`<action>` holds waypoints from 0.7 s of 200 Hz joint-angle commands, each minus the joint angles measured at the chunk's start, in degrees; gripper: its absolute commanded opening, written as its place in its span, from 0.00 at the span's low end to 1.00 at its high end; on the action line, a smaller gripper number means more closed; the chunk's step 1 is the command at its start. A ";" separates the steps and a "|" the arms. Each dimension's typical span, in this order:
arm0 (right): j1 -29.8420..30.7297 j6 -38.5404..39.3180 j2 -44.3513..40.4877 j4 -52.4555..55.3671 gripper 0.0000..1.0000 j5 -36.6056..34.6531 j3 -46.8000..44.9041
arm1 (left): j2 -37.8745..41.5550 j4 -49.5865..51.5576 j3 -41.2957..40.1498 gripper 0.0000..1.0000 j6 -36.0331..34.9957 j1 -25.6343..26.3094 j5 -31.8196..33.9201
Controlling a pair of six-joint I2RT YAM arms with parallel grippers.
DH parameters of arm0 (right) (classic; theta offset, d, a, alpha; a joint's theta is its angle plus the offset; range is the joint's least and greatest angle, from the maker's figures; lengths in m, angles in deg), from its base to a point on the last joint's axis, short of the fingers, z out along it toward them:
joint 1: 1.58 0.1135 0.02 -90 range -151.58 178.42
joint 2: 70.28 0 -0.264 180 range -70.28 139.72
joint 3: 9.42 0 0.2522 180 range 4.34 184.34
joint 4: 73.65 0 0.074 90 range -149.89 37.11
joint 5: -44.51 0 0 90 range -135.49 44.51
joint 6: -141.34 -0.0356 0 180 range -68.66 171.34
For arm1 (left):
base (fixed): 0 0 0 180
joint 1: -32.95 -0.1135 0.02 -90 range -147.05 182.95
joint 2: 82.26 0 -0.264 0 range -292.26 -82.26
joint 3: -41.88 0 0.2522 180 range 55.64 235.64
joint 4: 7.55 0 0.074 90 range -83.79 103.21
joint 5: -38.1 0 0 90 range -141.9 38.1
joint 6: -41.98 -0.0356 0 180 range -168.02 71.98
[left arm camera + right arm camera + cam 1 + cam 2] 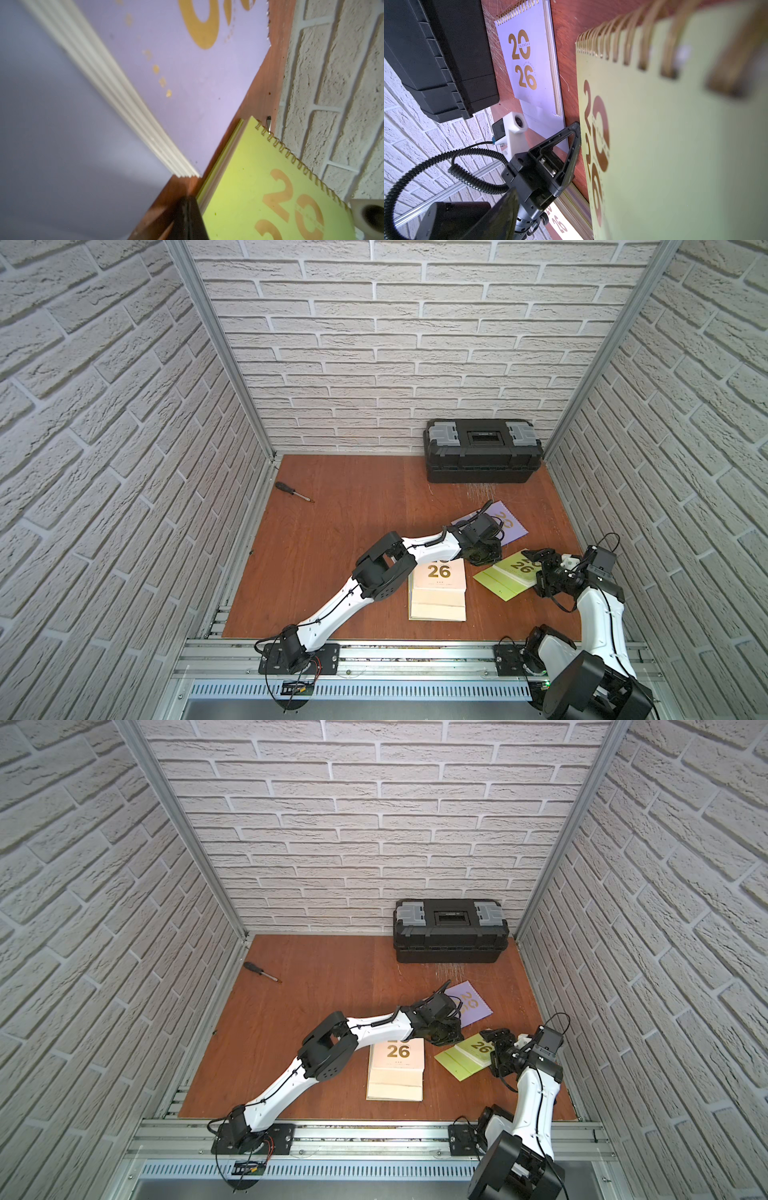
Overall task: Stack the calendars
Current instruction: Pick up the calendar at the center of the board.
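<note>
Wooden tabletop: closed black toolbox at back; left hand closed; right hand at green calendar, grip unclear.

black toolbox, screwdriver well apart

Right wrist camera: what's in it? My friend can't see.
A lime green calendar with gold spiral rings fills much of the picture, close and blurry. Behind it are a lavender calendar, a black toolbox and the left arm's closed fingers.
</note>
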 commanded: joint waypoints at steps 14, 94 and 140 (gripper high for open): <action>0.27 3.05 -0.36 2.25 0.59 -1.39 1.88 | 0.86 4.61 -2.14 0.00 0.05 0.21 -0.92; 0.26 6.33 -0.62 6.42 0.26 -3.54 3.89 | 2.86 7.65 0.88 0.00 -1.95 -0.62 -0.08; 0.60 8.18 -0.97 7.89 0.12 -4.14 5.41 | 5.11 8.87 0.98 0.00 -3.25 -1.24 0.57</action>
